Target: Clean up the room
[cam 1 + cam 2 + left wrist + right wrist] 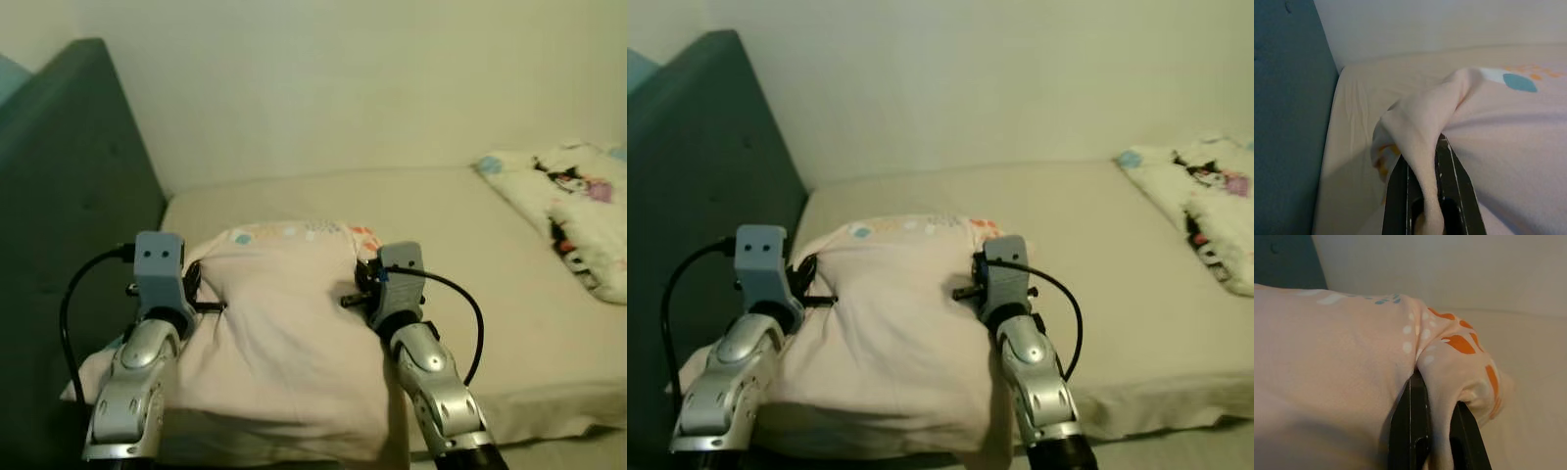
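A pale pink pillow [279,323] with blue and orange spots lies on the near part of the beige mattress [441,225], by the dark teal headboard [69,215]. My left gripper [199,289] is shut on the pillow's left edge; in the left wrist view a fold of pink cloth [1422,142] is pinched between the black fingers [1449,181]. My right gripper [361,284] is shut on the pillow's right edge, where the pillow's orange-marked corner [1459,357] bunches over the fingers [1413,426].
A white blanket [578,211] with cartoon prints lies crumpled at the bed's far right. A plain cream wall [343,88] runs behind the bed. Bare sheet stretches between the pillow and the blanket.
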{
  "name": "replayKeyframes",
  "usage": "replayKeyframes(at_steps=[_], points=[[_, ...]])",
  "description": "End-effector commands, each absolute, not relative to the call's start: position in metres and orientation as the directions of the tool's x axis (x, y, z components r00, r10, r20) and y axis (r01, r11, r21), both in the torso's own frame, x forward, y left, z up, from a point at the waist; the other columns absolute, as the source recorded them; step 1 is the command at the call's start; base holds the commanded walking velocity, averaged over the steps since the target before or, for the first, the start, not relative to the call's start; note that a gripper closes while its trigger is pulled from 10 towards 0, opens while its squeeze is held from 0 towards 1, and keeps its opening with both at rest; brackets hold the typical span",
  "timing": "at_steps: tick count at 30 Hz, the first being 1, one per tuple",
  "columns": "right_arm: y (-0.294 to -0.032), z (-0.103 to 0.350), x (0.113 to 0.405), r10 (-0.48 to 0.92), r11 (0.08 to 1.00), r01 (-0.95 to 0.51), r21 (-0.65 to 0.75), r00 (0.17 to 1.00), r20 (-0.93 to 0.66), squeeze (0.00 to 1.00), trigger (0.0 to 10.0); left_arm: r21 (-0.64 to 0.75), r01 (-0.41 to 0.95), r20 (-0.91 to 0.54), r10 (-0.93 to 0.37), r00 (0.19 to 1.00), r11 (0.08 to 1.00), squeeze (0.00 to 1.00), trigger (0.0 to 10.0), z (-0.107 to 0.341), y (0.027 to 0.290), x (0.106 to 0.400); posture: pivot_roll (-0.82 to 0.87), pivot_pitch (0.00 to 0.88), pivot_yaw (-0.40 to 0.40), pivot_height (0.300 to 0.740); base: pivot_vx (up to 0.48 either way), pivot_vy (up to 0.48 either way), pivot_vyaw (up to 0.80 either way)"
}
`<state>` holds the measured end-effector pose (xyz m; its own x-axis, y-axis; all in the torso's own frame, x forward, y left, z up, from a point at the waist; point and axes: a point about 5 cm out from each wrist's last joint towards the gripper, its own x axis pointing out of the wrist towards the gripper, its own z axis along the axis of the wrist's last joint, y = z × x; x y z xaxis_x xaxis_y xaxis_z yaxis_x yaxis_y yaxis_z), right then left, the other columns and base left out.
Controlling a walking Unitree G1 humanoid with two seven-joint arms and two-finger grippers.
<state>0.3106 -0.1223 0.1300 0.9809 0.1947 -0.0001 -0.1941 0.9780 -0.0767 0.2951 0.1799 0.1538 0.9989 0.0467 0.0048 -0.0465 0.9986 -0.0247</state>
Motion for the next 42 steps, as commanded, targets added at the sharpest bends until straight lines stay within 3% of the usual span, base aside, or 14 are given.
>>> replayKeyframes(at_steps=[1, 14, 30, 42], points=[[-0.123, 0.141, 0.311, 0.192, 0.979, -0.186, -0.082, 0.979, 0.066, 0.00, 10.0, -0.026, -0.067, 0.039, 0.068, 0.997, 0.997, 0.00, 10.0, 0.160, 0.185, 0.294, -0.04, 0.061, -0.013, 0.740, 0.000, 0.000, 0.00], [-0.124, 0.141, 0.313, 0.184, 0.981, -0.179, -0.074, 0.980, 0.070, 0.00, 10.0, 0.024, -0.042, 0.044, 0.041, 0.998, 0.999, 0.00, 10.0, 0.160, 0.176, 0.293, -0.04, 0.057, -0.011, 0.740, 0.000, -0.428, 0.00], [-0.129, 0.138, 0.313, 0.153, 0.987, -0.150, -0.062, 0.987, 0.045, 0.00, 10.0, 0.027, -0.012, 0.016, 0.012, 1.000, 1.000, 0.00, 10.0, 0.157, 0.171, 0.296, -0.04, 0.056, -0.002, 0.740, 0.000, 0.000, 0.00], [-0.130, 0.138, 0.315, 0.158, 0.983, -0.154, -0.097, 0.986, 0.041, 0.00, 10.0, 0.064, 0.011, -0.050, -0.008, 0.999, 0.998, 0.00, 10.0, 0.147, 0.166, 0.295, -0.04, 0.049, -0.004, 0.740, 0.000, 0.000, 0.80]])
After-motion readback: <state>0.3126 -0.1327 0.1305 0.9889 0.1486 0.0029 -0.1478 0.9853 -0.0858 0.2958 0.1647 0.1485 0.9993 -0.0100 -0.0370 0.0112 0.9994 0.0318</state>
